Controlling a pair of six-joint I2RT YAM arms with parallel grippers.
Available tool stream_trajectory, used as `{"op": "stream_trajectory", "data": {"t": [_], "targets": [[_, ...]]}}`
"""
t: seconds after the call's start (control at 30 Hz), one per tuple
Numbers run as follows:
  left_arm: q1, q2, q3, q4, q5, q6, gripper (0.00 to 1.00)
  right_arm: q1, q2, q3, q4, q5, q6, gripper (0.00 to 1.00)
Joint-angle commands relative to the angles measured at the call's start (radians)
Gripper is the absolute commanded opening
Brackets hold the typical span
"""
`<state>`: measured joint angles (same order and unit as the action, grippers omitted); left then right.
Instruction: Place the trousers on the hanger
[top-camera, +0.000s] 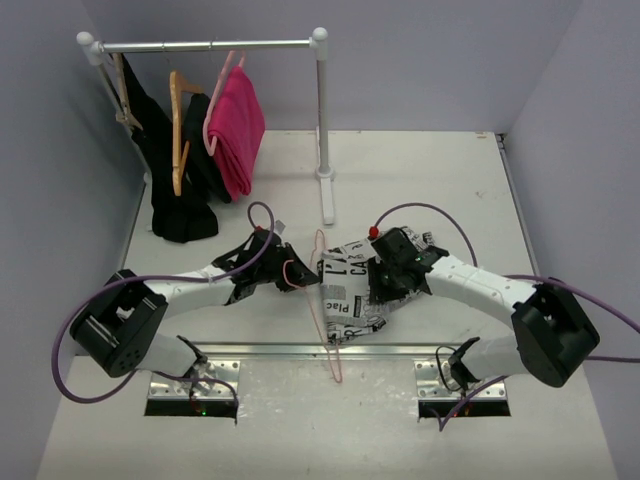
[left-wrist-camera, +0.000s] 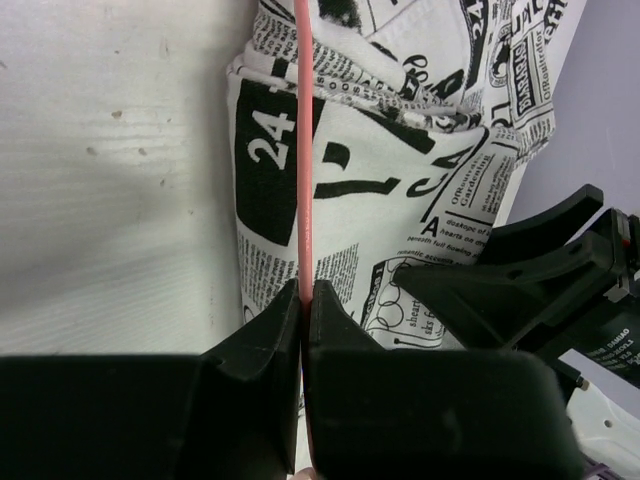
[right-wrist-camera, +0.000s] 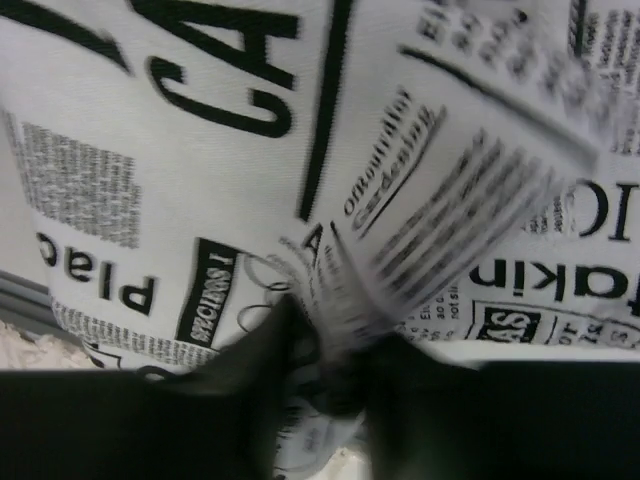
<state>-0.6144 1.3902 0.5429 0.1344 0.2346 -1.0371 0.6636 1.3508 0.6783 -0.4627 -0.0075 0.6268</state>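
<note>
The trousers (top-camera: 350, 300), white with black newspaper print, lie crumpled on the table between the two arms. The hanger (top-camera: 327, 350), a thin pink wire, runs along their left edge and down past the table's front strip. My left gripper (top-camera: 305, 282) is shut on that wire; in the left wrist view the hanger (left-wrist-camera: 303, 150) rises straight from the left gripper (left-wrist-camera: 305, 290) over the trousers (left-wrist-camera: 400, 180). My right gripper (top-camera: 375, 285) sits on the trousers' right side. In the blurred right wrist view the right gripper (right-wrist-camera: 335, 340) pinches a raised fold of the trousers (right-wrist-camera: 300, 120).
A white clothes rack (top-camera: 322, 110) stands at the back. On it hang wooden hangers (top-camera: 180, 120) with black garments (top-camera: 175, 200) and a pink garment (top-camera: 237, 130). A metal strip (top-camera: 250, 350) runs across the near part of the table. Grey walls close in both sides.
</note>
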Motion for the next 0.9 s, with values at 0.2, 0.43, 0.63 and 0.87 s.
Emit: {"op": "stream_trajectory", "data": {"t": [0.2,0.43,0.63,0.87], "targets": [[-0.002,-0.108,-0.099,-0.120,-0.149,0.042,0.00,0.002,-0.067,0.353,-0.212,-0.087,-0.243,0.00],[-0.002,-0.161,-0.112,-0.258,-0.335,0.001,0.00,0.022,-0.038,0.669,-0.510,-0.103,-0.306,0.00],[-0.001,-0.192,-0.111,-0.294,-0.395,0.043,0.00,-0.013,0.012,0.699,-0.599,0.137,-0.329,0.00],[0.001,-0.174,-0.098,-0.363,-0.448,0.070,0.00,-0.261,0.042,0.659,-0.577,0.297,-0.330,0.00]]}}
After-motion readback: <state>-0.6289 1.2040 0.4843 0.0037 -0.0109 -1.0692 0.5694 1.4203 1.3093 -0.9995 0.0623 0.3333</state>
